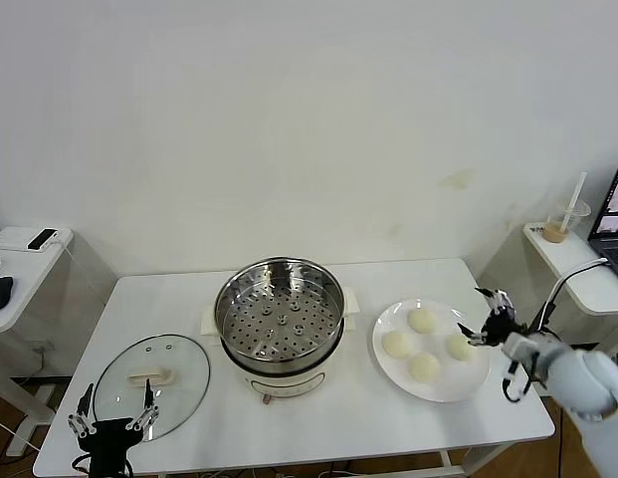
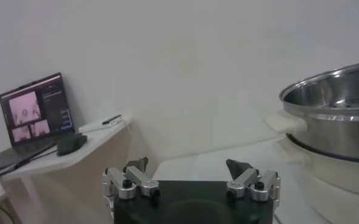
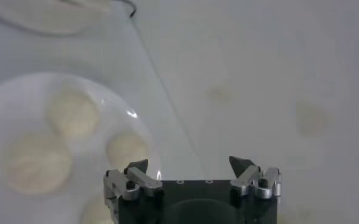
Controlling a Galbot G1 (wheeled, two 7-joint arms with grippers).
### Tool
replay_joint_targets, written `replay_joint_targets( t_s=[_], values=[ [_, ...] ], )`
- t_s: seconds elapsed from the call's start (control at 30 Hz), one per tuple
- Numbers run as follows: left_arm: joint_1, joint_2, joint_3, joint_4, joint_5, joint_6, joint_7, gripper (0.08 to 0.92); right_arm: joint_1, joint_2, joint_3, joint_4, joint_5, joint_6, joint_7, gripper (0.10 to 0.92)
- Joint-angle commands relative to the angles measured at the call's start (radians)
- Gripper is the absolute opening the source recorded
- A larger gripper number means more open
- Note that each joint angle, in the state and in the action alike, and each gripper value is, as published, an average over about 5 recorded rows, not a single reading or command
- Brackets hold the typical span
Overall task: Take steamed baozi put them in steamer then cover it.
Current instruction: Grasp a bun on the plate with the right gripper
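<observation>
Head view shows my right gripper (image 1: pixel 485 314) wide open and holding nothing, hanging just beside the right rim of the white plate (image 1: pixel 388 368), close to the nearest of the four buns (image 1: pixel 425 344) lying on it. My left gripper (image 1: pixel 111 413) is also fully open and empty, raised at the table's (image 1: pixel 328 428) front left corner, over the near edge of the glass lid (image 1: pixel 179 383) that lies flat on the table. Between lid and plate stands the steel steamer (image 1: pixel 280 317), uncovered, its perforated tray bare. From the right wrist, the buns sit on the plate beyond my open jaws.
</observation>
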Motion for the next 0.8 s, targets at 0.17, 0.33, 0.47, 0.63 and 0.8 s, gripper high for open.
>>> replay_joint_targets(
  t_s=[0.17, 0.33, 0.47, 0.63, 0.8],
  values=[
    [-0.038, 0.007, -0.019, 0.002, 0.016, 0.028, 0.011, 0.823, 0.862, -0.018, -0.809, -0.418, -0.016, 0.013, -0.484, 0.823],
    [-0.061, 0.013, -0.029, 0.001, 0.008, 0.046, 0.014, 0.823, 0.929, 0.017, -0.932, -0.464, -0.011, 0.045, -0.583, 0.823],
    [-0.070, 0.016, -0.040, 0.006, 0.006, 0.050, 0.018, 0.823, 0.939, 0.066, -0.971, -0.512, -0.032, 0.049, -0.584, 0.823],
    [-0.070, 0.024, -0.057, 0.003, -0.001, 0.054, 0.021, 0.823, 0.935, 0.132, -0.976, -0.597, -0.082, 0.059, -0.571, 0.823],
    [-0.069, 0.031, -0.077, 0.000, -0.007, 0.056, 0.024, 0.823, 0.929, 0.187, -0.969, -0.677, -0.131, 0.075, -0.554, 0.823]
  ],
)
